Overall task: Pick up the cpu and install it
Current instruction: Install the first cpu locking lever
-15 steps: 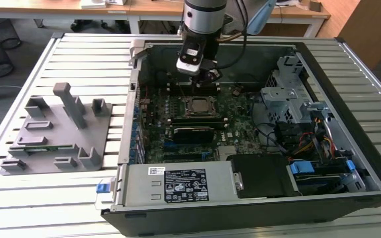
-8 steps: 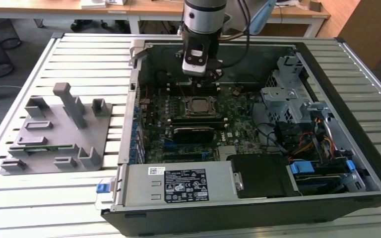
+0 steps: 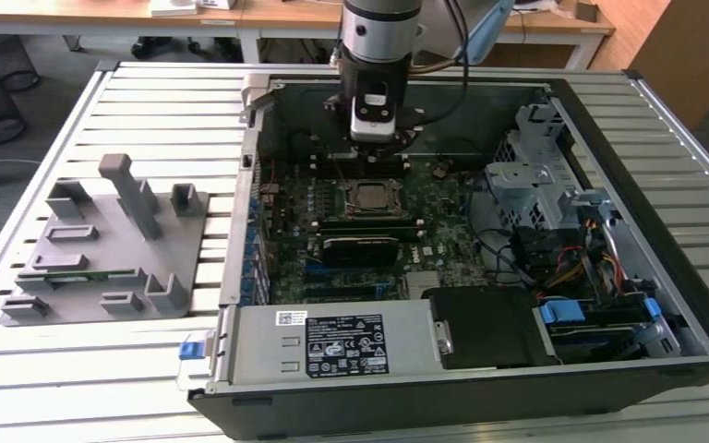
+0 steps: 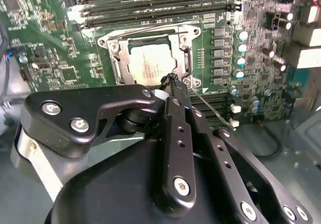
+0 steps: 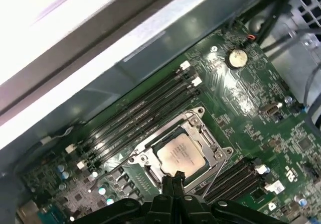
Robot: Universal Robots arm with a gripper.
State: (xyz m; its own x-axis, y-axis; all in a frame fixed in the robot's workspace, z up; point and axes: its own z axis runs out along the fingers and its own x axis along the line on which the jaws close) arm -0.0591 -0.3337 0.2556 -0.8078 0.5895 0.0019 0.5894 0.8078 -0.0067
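Note:
The cpu (image 3: 369,197), a flat silver square, lies inside the metal-framed socket (image 3: 344,209) in the middle of the green motherboard (image 3: 447,231). In both wrist views the cpu (image 4: 148,63) (image 5: 178,153) sits flat in the socket frame (image 4: 150,33) (image 5: 193,118), whose cover is down. My gripper (image 3: 373,149) hangs just above the board, at the socket's far edge in the exterior view. Its black fingertips are pressed together with nothing between them, and the gripper (image 4: 169,79) (image 5: 173,178) hovers over one edge of the cpu.
Empty memory slots (image 4: 155,3) (image 5: 145,113) run beside the socket. A thin socket lever (image 4: 210,108) sticks out near the fingers. The case wall (image 5: 125,43), a drive cage (image 3: 539,185) and the power supply (image 3: 330,346) ring the board. A grey fixture (image 3: 96,249) holding a green memory stick (image 3: 78,274) stands outside the case.

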